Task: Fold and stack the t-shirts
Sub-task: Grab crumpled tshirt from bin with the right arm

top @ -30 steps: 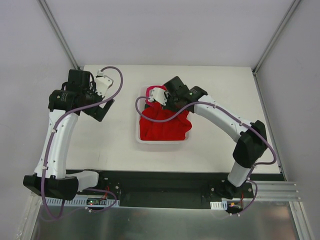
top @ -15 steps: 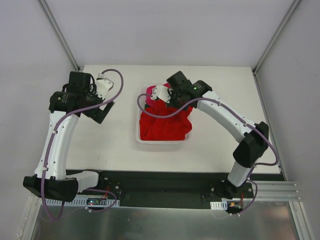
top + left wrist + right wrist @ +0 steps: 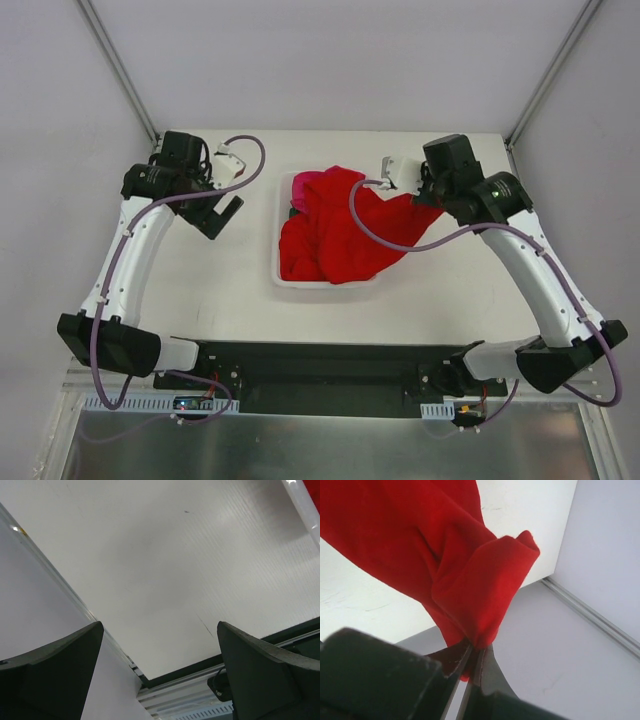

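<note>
Though shut almost flat, right gripper (image 3: pixel 472 652) pinching a bunched fold of one red t-shirt (image 3: pixel 445 540), probably to lift it free of the heap for folding. Drawn out over the right rim of the white basket (image 3: pixel 274 250), toward the far-right corner of the table (image 3: pixel 220 290). Other red t-shirts (image 3: pixel 310 255) heaped inside; pink t-shirt (image 3: pixel 305 181) at the basket's far-left corner. Left gripper (image 3: pixel 160 630) spread wide, holding nothing, above the left part of the table, likely ready for a second edge. No readable writing or labels.
</note>
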